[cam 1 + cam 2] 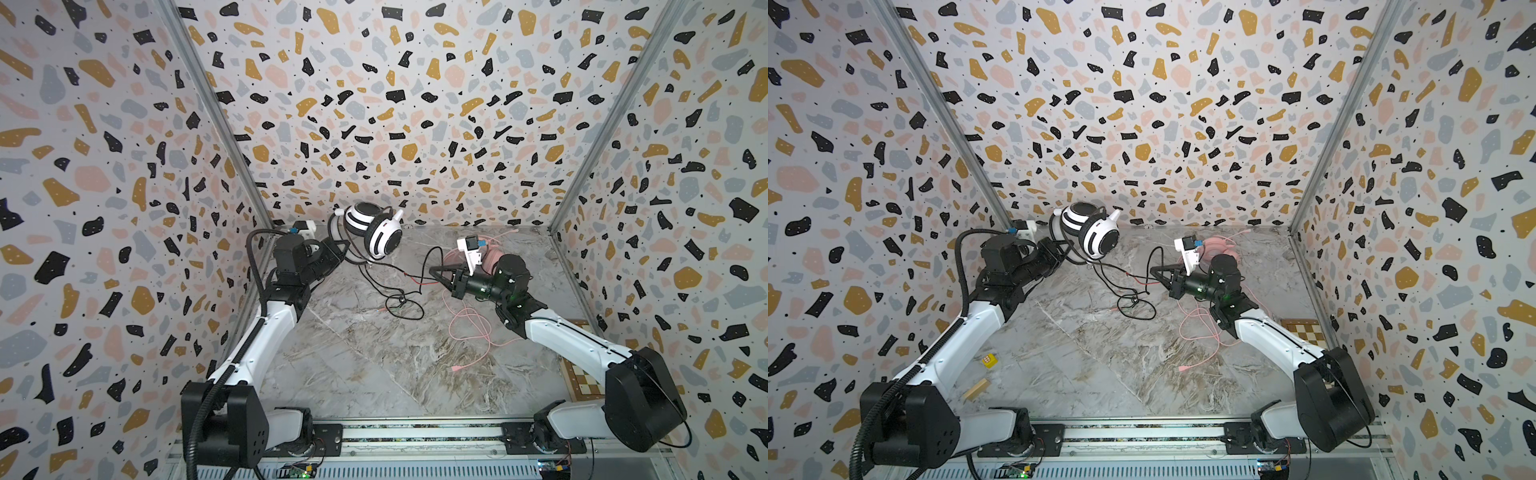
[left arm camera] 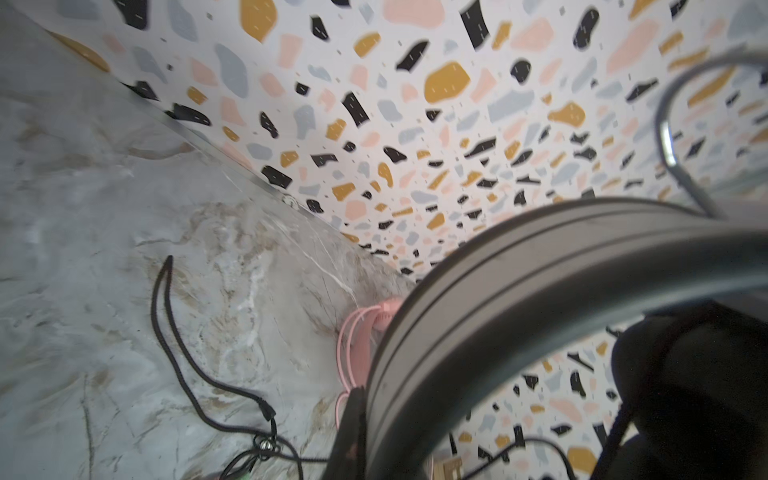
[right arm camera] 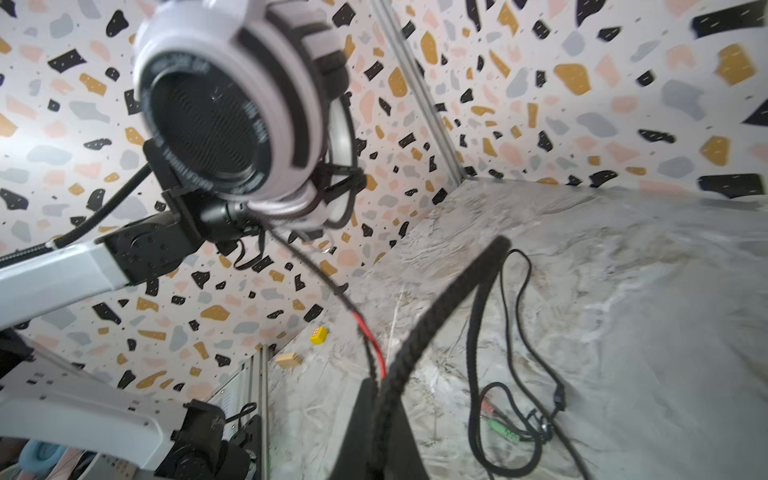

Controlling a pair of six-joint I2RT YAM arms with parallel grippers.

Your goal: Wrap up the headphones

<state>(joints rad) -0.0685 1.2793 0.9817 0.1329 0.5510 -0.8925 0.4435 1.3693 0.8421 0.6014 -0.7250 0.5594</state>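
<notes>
Rail [image 1: 415, 434]: metal track along the near edge, carrying both arm bases.
Surface [image 1: 374, 365]: grey marble-patterned top with brown veining, boxed in on three sides.
Walls [image 1: 374, 104]: terrazzo print in black, mustard, pink and grey, with metal posts [image 1: 220, 124] at the two far corners.
Left gripper [image 1: 337, 250]: jaws pressed together on the black band of the white headset [image 1: 380, 232], which is held up near the far left corner.
Right gripper [image 1: 433, 271]: jaws pinching the black cable [image 1: 399, 299], which hangs from the white headset and loops on the surface between the arms.
Pink headset [image 1: 1219, 246]: lying at the back right, partly hidden behind the right arm; its pink cable [image 1: 469, 328] trails in loose loops toward the near side.
Strays: yellow block [image 1: 989, 360] and wooden block [image 1: 976, 389] near the left wall; chessboard [image 1: 1304, 328] at the right edge.
</notes>
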